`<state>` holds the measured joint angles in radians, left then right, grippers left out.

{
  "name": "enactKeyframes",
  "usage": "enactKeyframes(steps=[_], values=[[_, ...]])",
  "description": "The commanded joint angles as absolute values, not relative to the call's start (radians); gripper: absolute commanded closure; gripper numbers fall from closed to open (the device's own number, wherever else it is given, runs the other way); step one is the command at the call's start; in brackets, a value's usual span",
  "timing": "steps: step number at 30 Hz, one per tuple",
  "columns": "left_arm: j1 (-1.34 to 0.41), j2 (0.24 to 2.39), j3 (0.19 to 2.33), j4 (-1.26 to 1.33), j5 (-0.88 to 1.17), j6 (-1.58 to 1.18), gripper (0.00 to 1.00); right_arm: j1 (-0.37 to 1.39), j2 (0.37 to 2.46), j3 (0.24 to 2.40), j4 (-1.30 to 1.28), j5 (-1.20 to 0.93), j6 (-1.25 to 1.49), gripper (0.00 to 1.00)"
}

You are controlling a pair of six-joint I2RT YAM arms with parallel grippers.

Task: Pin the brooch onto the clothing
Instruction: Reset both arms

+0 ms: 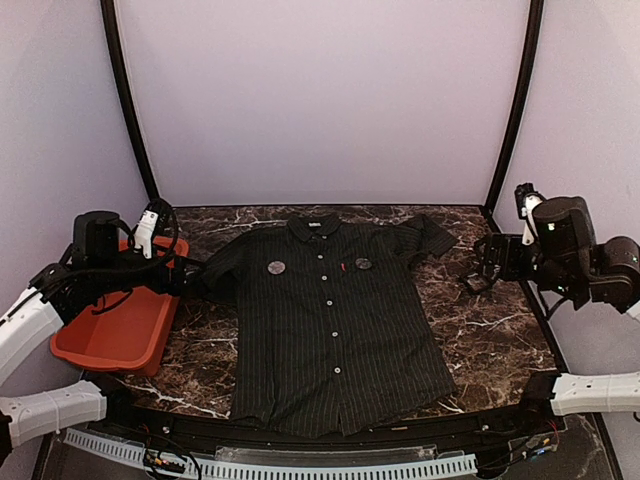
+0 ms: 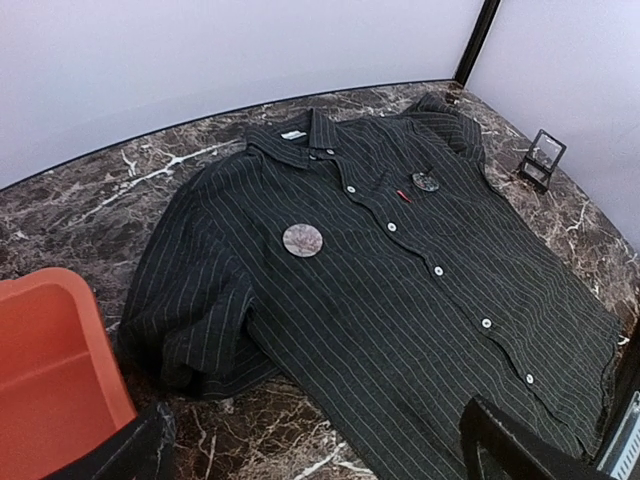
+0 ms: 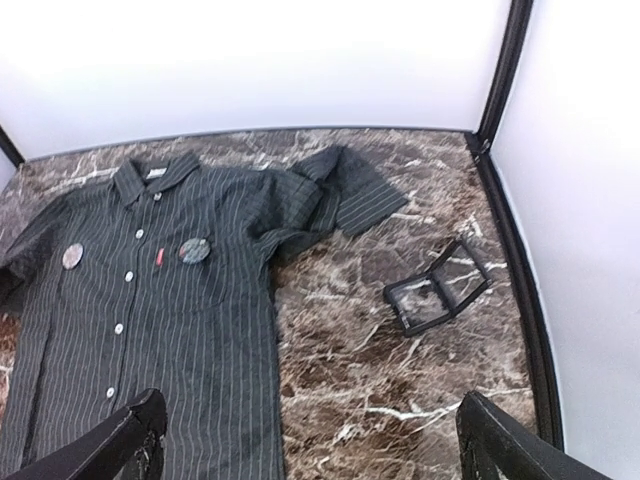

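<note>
Two round brooches lie on the chest of the dark pinstriped short-sleeved shirt [image 1: 330, 340]: a pale mottled disc [image 1: 276, 267] on the panel toward the surface's left edge, and a darker disc [image 1: 363, 263] just beside the tiny red tag [image 1: 343, 266] on the other panel. Whether either pin passes through the cloth cannot be told. The shirt lies flat, front up and buttoned, in the middle of the dark marbled surface [image 1: 480, 340], presumably spread so the chest gives a smooth face for pinning. Its long axis runs from far edge to near edge, collar toward the far edge, hem at the near edge, sleeves out to either side. A small open black case [image 3: 435, 297], probably a brooch box, rests near the right edge, apart from the shirt. An orange plastic bin [image 1: 115, 330] sits at the left edge. The left arm's fingers [image 2: 135, 450] are spread wide and empty beside the bin; the right arm's fingers [image 3: 125, 435] are likewise spread and empty, near the case.
</note>
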<state>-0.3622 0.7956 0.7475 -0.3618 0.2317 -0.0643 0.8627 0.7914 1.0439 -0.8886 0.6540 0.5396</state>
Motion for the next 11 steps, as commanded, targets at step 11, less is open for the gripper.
enactKeyframes(steps=[11], values=[[-0.374, 0.842, 0.708, -0.259, 0.175, -0.104, 0.01, 0.859, 0.647, 0.928, -0.834, 0.906, 0.540, 0.01]])
